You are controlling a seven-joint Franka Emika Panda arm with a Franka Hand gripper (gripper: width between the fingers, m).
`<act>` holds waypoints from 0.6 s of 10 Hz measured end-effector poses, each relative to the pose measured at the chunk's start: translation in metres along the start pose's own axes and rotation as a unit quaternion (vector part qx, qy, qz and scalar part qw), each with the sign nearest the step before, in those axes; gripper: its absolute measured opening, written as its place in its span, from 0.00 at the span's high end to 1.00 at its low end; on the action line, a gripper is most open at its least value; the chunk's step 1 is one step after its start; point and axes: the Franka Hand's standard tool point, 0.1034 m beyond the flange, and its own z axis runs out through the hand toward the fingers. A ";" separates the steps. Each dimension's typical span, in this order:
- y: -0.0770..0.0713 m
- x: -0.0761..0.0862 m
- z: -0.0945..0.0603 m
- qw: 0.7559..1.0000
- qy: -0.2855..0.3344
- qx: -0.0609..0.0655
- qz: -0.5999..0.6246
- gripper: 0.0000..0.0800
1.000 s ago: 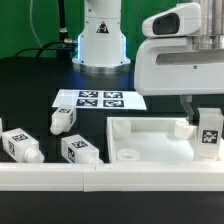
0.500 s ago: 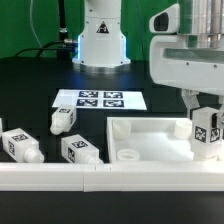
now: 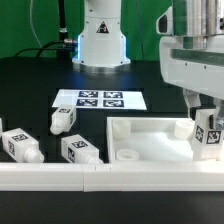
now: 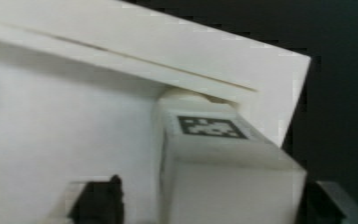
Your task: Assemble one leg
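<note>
My gripper is shut on a leg, a white blocky peg with a black-and-white tag, and holds it upright and slightly tilted at the near corner of the white tray on the exterior view's right. In the wrist view the leg stands between my dark fingers, with the tray's rim behind it. Three more legs lie left of the tray: one beside the marker board, one at the far left, and one by the tray's left wall.
The marker board lies on the black table behind the tray. The robot's white base stands at the back. A white rail runs along the front edge. A round socket sits in the tray's near left corner.
The wrist has turned. The held leg has rotated with it, so its tag now faces more sideways and the leg leans slightly.
</note>
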 end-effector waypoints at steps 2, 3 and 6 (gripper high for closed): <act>-0.003 0.007 -0.001 0.983 0.002 0.001 -0.182 0.23; -0.004 0.009 0.000 0.966 0.000 -0.002 -0.257 0.20; -0.004 0.009 0.000 0.938 0.002 -0.005 -0.346 0.19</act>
